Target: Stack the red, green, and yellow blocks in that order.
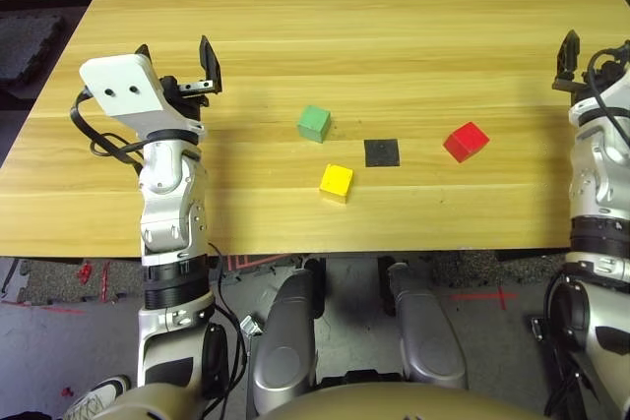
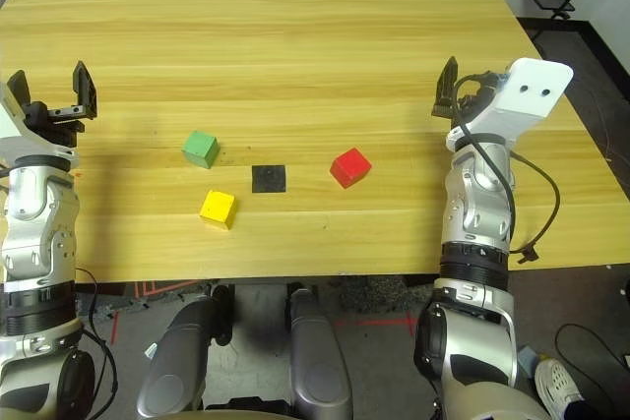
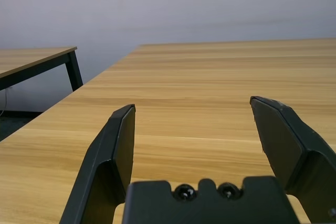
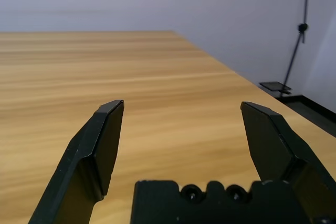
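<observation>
Three cubes lie loose and apart on the wooden table (image 1: 394, 7), near its front edge, so no stacking has begun. The red block (image 1: 466, 142) sits to the right, the green block (image 1: 314, 124) to the left and slightly farther back, and the yellow block (image 1: 336, 182) nearest the robot, just left of a flat black square patch (image 1: 382, 152) that lies between green and red. That patch, central among the cubes, looks like a marked spot for the stack's base, though that is a guess. The left gripper (image 1: 175, 64) hangs over the table's left side, well apart from the green block, its two black fingers spread wide with nothing between them. The right gripper (image 2: 461, 88) hovers at the right, likewise spread and empty, well apart from the red block. Both point forward and slightly upward, clear of the cubes, a ready stance that leaves the work area unobstructed. Since red goes first, the right arm is likely the better placed to start.
</observation>
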Robot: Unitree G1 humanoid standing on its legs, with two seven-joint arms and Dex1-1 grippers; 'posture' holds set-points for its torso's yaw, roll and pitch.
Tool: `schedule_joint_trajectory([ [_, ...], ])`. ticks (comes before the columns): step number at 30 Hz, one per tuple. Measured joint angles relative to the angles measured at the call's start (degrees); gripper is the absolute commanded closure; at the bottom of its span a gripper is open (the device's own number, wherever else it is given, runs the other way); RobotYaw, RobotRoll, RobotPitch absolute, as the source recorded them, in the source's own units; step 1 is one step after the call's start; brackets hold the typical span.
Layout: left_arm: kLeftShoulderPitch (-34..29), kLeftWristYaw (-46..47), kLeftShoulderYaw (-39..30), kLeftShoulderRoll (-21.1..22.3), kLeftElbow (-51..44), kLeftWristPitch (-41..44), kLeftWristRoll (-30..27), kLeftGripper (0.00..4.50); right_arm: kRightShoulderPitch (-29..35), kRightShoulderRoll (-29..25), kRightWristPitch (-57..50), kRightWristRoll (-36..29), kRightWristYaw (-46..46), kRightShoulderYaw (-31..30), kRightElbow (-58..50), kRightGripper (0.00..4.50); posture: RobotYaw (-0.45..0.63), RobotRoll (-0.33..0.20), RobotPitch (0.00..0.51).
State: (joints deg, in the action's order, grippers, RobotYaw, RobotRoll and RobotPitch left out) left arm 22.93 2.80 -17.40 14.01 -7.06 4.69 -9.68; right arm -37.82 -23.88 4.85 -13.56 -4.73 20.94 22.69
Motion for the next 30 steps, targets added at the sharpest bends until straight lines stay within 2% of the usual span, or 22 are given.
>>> schedule_joint_trajectory([
  [8,0.9,0.7,-1.3,0.3,2.2,-2.5,0.0,0.05,-3.7,0.0,2.6,0.7,-0.6,-0.5,4.6,0.00,0.28,-0.004,0.267],
  [15,-0.4,-1.4,-3.7,2.6,2.6,-3.5,-0.7,0.05,-3.2,-0.1,0.7,0.5,-6.1,-3.1,3.2,0.00,0.31,-0.007,0.268],
  [19,-2.2,-7.0,-3.9,2.9,0.4,-1.8,-6.7,0.05,-2.4,-0.5,-7.4,-2.4,-12.4,-5.8,-2.6,0.00,0.32,-0.017,0.269],
  [25,-1.7,-26.4,1.5,9.1,-4.0,7.1,-20.8,0.05,0.1,-3.2,-25.5,-12.4,-22.7,-8.9,-18.7,0.00,0.30,-0.025,0.256],
  [28,-0.1,-33.1,2.0,12.5,-3.8,10.1,-24.6,0.05,1.7,-5.7,-32.3,-15.8,-26.1,-9.2,-23.8,0.00,0.28,-0.025,0.252],
  [30,1.1,-37.7,2.6,15.0,-2.4,10.7,-25.0,0.05,2.9,-8.5,-35.7,-17.1,-28.8,-9.4,-25.8,0.00,0.28,-0.025,0.251],
])
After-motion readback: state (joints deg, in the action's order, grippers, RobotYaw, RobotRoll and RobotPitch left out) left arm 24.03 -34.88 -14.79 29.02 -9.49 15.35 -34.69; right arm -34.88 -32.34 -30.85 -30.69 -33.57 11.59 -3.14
